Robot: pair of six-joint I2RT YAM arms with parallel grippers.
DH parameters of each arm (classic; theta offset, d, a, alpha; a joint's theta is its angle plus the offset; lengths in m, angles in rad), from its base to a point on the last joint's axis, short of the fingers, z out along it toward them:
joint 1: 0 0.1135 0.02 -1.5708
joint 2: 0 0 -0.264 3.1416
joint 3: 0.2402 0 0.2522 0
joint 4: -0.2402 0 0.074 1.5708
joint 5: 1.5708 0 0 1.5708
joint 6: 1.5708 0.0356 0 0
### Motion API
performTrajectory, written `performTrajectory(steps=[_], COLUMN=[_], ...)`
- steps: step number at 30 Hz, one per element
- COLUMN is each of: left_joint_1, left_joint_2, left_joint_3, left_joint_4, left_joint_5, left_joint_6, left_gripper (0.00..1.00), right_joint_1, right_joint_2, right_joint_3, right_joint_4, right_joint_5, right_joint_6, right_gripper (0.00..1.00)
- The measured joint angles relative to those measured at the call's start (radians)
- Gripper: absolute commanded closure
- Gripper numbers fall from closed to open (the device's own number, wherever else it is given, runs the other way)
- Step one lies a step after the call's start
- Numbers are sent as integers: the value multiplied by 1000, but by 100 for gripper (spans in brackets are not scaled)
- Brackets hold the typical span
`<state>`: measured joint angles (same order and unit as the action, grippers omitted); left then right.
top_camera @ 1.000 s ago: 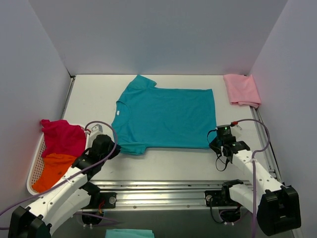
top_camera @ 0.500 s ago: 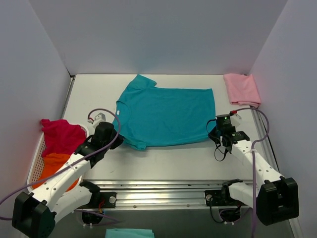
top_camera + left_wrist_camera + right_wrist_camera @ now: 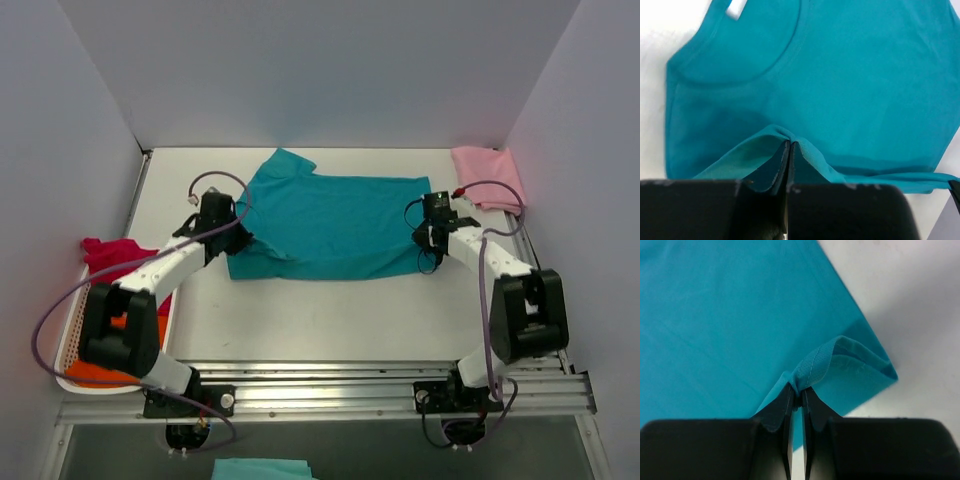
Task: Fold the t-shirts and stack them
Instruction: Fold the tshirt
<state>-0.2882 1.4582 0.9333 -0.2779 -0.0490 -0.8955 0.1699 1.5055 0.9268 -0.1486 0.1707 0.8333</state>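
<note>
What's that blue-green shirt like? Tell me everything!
The teal t-shirt is soft, plain fabric, spread on the white table, round collar toward the left with a white label inside. One short sleeve points to the far side. The near edge is lifted: the left arm's jaws pinch it near the collar, the right arm's jaws pinch the hem corner.

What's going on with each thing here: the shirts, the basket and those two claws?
Teal shirt: spread flat, near edge pinched up at both ends.
Pink shirt: folded, lying at the far right.
Basket: holding two unfolded shirts.
Red shirt: crumpled in the basket.
Orange shirt: crumpled in the basket, partly hidden.
Left claw: shut on the teal shirt.
Right claw: shut on the teal shirt.
</note>
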Motion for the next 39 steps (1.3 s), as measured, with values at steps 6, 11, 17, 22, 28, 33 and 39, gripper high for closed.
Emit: performTrajectory(steps=[6,11,17,22,28,33,39], left_joint_1=[95,137,196,266,257,142,-5], left_joint_2=[437,680,665,552,211,-56,-179], left_joint_3=[351,624,644,573,363,111,-214], left_joint_4=[14,-34,-32,-53,-41,4,50], left_joint_5=[147,259,305,267,163,69,-30], left_joint_6=[79,131,157,168,160,110,-3], left_gripper=[72,6,6,6,6,6,6], right_joint_1=[-59,-82,-84,-83,-56,-29,-29], right_joint_2=[340,523,533,475,150,-107,-152], right_joint_3=[242,468,496,495,337,105,-151], right_joint_4=[17,29,0,-36,-18,54,101], right_joint_5=[-4,-13,7,46,117,138,108], right_joint_6=[8,7,2,1,3,11,26], right_gripper=[84,0,0,0,0,0,0])
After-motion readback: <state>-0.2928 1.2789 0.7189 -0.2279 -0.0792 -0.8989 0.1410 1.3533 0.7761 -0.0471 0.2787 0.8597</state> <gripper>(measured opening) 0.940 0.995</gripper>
